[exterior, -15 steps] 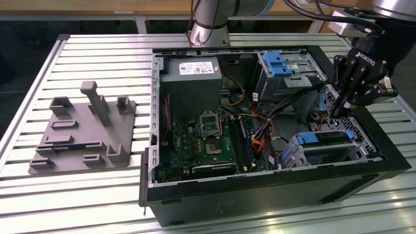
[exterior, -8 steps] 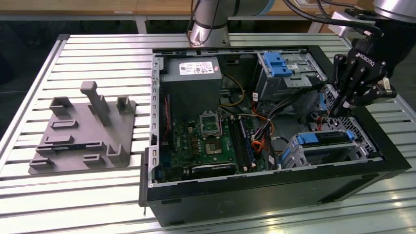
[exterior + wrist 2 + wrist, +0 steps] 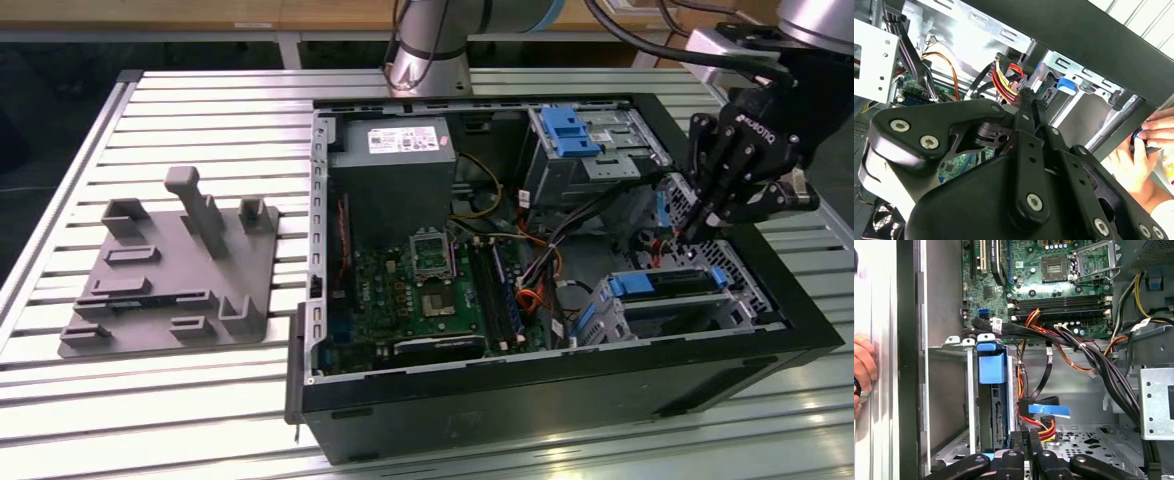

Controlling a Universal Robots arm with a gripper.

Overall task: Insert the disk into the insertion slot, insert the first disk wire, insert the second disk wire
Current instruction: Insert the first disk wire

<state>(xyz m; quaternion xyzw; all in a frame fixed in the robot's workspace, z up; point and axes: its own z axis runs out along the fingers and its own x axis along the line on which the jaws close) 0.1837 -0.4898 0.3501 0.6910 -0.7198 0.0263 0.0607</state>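
Note:
The disk (image 3: pixel 657 283), grey metal in a bright blue carrier (image 3: pixel 990 363), sits inside the insertion slot (image 3: pixel 617 318), a silver perforated cage at the case's near corner on the exterior view's right. My gripper (image 3: pixel 695 236) hangs just behind the cage, fingers pressed together. In both wrist views its fingertips (image 3: pixel 1026 97) clamp a black connector on a bundle of red, yellow and black wires (image 3: pixel 1047 428), close to the disk's rear edge (image 3: pixel 999 415). A black flat cable with a blue tab (image 3: pixel 1052 410) lies loose beside it.
The open black computer case (image 3: pixel 534 400) lies on a slatted metal table. A taller bay with a blue latch (image 3: pixel 574 130), the motherboard (image 3: pixel 427 290) and thick cable bundles (image 3: pixel 1104 370) crowd the inside. A person's hand (image 3: pixel 861 371) rests outside the case wall. A grey fixture (image 3: pixel 174 270) stands on the exterior view's left.

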